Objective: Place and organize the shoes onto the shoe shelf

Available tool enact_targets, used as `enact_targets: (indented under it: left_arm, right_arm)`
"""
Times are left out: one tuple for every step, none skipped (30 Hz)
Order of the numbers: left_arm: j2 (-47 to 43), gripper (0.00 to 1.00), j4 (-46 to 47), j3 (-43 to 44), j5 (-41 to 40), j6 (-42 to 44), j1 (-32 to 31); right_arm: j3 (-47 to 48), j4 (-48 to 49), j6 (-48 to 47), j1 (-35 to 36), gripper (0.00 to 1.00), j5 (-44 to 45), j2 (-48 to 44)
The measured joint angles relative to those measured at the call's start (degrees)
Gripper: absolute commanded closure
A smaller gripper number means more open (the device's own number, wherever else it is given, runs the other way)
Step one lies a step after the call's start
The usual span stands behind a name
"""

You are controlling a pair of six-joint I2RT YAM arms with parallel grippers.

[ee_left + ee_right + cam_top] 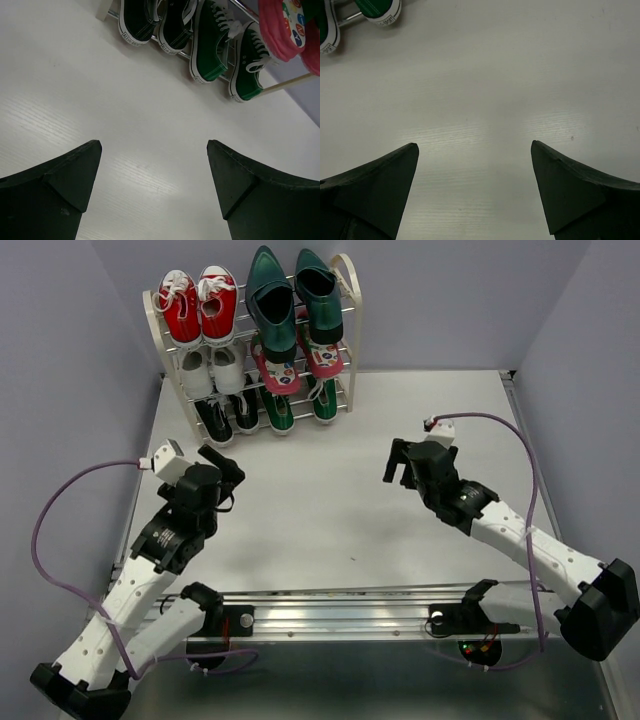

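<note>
a white counter (330, 500) carries a three-tier shoe shelf of cream frames and silver rods (350, 300). its right half holds dark green glossy loafers (272, 300) on top, red-pink flip-flops (277, 373) mid-tier, green canvas sneakers (280, 412) lowest. left arm (190, 502) and right arm (452, 492) hang before the shelf, jaws spread, empty.

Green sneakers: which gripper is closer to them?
Left. The left gripper hovers in front-left of the green sneakers; the right gripper is farther, off to their right.

White tabletop (330, 500): bare, open passage up to the shelf.
Cream-framed, silver-rod three-tier shoe shelf (356, 340): every tier seemingly packed with shoes, no gap visible.
Green canvas sneakers (212, 50): toes jut past the bottom rods.
Grey wall (450, 300): just behind the shelf.
</note>
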Motion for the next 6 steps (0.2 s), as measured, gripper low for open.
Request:
enact_targets:
  left_arm:
    - [-0.44,0.01,0.55,0.00,-0.04,-0.31,0.02]
    - [-0.46,0.01,0.70,0.02,-0.07,-0.52,0.04]
    - [-0.42,0.01,0.76,0.02,-0.11,-0.76,0.07]
    - [-0.15,0.01,0.72,0.04,-0.17,-1.09,0.11]
    - [0.20,0.01,0.74,0.04,-0.22,-1.18,0.17]
    - [0.66,0.01,0.74,0.09,-0.28,-1.31,0.28]
  right_arm:
    - [0.00,0.13,0.37,0.00,0.00,0.31,-0.50]
    - [0.00,0.48,0.87,0.00,0.00,0.72,-1.07]
    - [0.00,0.76,1.25,0.00,0.00,1.01,-1.27]
    - [0.00,1.03,1.62,0.00,0.00,1.36,-1.29]
    - [0.00,1.14,1.88,0.00,0.00,1.55,-1.27]
    - [0.00,1.14,2.12,0.00,0.00,1.81,-1.20]
